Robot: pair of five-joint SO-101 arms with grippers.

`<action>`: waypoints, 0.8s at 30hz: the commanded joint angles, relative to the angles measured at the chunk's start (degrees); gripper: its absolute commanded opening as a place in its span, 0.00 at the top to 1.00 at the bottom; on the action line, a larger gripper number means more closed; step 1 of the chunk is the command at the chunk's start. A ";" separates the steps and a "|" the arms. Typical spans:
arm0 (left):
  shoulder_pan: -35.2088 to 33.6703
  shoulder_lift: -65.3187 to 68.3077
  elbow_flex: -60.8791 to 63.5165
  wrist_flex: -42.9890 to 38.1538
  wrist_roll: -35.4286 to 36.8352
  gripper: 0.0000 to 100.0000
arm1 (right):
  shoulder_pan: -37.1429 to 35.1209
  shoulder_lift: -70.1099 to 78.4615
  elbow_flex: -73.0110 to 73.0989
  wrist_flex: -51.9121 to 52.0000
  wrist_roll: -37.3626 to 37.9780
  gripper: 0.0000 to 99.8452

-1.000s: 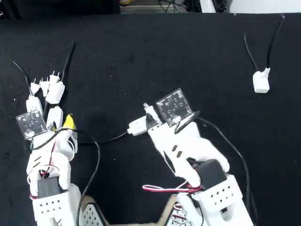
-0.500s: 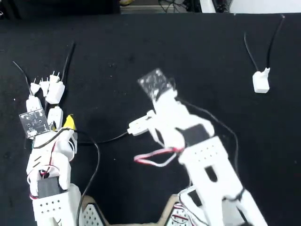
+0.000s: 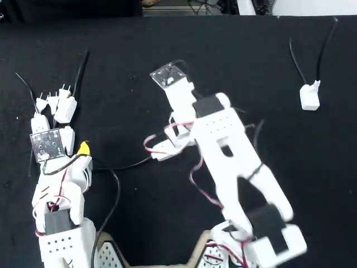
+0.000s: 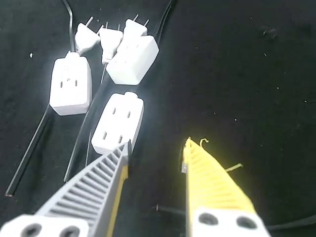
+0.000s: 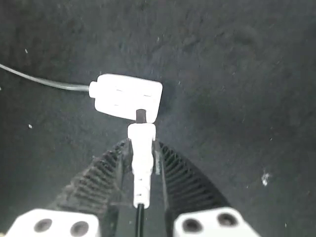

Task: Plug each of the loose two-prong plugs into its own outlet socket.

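The right gripper (image 5: pixel 141 149) was clamped on one white plug (image 5: pixel 141 136), held nose-first against the outlet socket (image 5: pixel 127 96) mid-way across the desk (image 3: pixel 251 56), seemingly to seat its prongs. The left gripper (image 4: pixel 157 143) hung part open over three more sockets (image 4: pixel 70 85) and three loose plugs (image 4: pixel 109 37), probably ready to pick.

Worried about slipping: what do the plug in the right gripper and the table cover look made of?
The plug looks like smooth white moulded plastic, with rounded edges. The table cover seems matte black cloth or felt, judging by its grainy nap and lint specks.
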State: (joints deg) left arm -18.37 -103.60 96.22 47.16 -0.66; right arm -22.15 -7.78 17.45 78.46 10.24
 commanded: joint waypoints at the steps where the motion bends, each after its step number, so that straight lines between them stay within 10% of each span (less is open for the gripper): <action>1: -0.57 0.00 1.19 0.26 1.05 0.82 | 0.97 6.02 -11.38 6.77 0.35 0.99; 24: -1.10 0.18 1.19 0.44 1.05 0.82 | 1.85 32.40 -37.23 22.42 0.09 0.99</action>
State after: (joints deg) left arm -18.73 -103.60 96.22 47.43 -0.40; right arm -22.07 24.84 -16.40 99.03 10.24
